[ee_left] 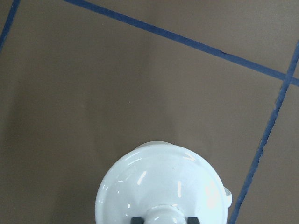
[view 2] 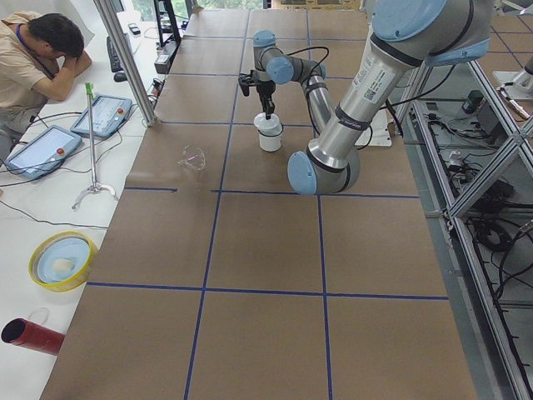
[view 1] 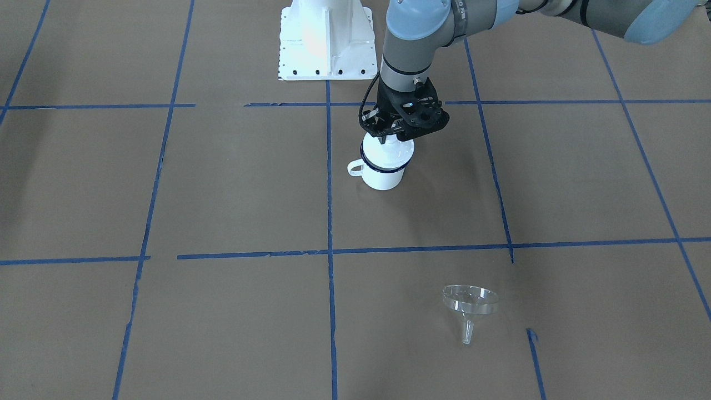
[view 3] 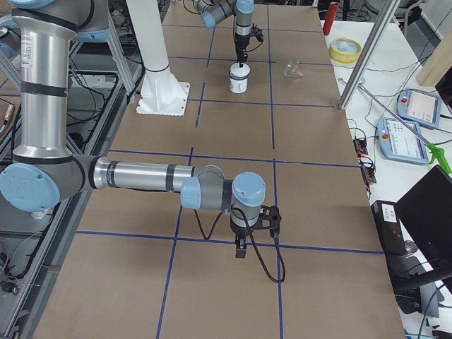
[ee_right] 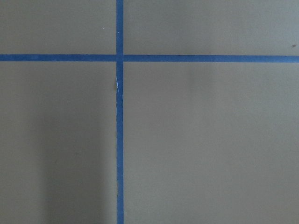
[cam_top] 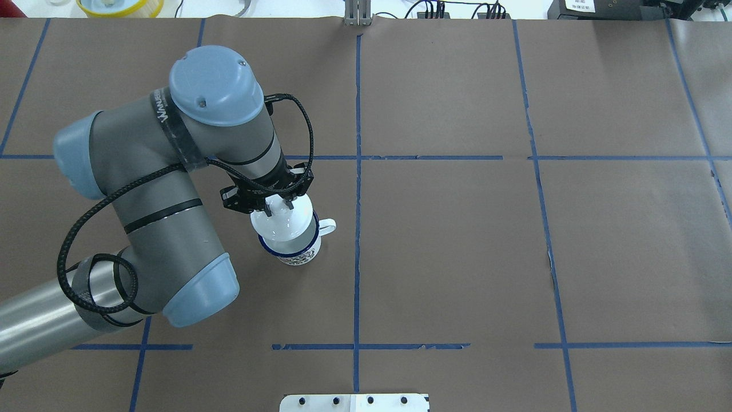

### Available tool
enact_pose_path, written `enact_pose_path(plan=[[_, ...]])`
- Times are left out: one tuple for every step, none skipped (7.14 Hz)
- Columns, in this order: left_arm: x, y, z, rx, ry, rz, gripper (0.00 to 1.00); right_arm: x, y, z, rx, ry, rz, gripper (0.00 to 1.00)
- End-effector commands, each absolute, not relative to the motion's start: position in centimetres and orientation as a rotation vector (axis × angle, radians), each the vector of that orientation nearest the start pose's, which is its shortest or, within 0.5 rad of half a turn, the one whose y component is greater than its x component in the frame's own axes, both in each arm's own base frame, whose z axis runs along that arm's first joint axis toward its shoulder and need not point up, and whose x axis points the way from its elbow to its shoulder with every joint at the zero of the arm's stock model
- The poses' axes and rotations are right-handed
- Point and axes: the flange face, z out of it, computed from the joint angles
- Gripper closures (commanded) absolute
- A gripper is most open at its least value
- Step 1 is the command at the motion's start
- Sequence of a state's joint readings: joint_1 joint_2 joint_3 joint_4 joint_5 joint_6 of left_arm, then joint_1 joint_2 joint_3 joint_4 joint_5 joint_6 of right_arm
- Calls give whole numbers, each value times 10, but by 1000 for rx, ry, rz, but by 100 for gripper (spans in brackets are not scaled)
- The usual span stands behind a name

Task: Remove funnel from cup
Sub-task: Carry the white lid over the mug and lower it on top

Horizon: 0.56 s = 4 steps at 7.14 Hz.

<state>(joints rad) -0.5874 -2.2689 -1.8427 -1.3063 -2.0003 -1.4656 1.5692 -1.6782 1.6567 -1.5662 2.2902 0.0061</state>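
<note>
A big flat table covered in brown paper (cam_top: pixel 457 257) is crossed by blue tape lines (cam_top: pixel 357 257) making squares. A white bench (view 2: pixel 25 242) runs along 1 long edge, beside 1 silver metal post (view 2: pixel 125 58).

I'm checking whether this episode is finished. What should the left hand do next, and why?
Probably lower the lid onto the cup, then open: the funnel already lies on the table, apart from the cup, and the left hand only pinches the knob of the lid, which appears to be still just above the cup.
</note>
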Motion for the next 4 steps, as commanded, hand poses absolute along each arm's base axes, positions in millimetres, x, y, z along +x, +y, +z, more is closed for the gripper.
enact_pose_path(plan=[[483,-421,173,-156,796,-290,100,67,-445,670,-19,-719,10,0],[482,-421,175,-157,794,-291,100,67,-445,670,-19,-719,10,0],[482,-421,177,-158,791,-291,100,67,-445,670,-19,-719,10,0],[482,-421,176,-157,793,-290,100,67,-445,670,-19,-719,10,0]])
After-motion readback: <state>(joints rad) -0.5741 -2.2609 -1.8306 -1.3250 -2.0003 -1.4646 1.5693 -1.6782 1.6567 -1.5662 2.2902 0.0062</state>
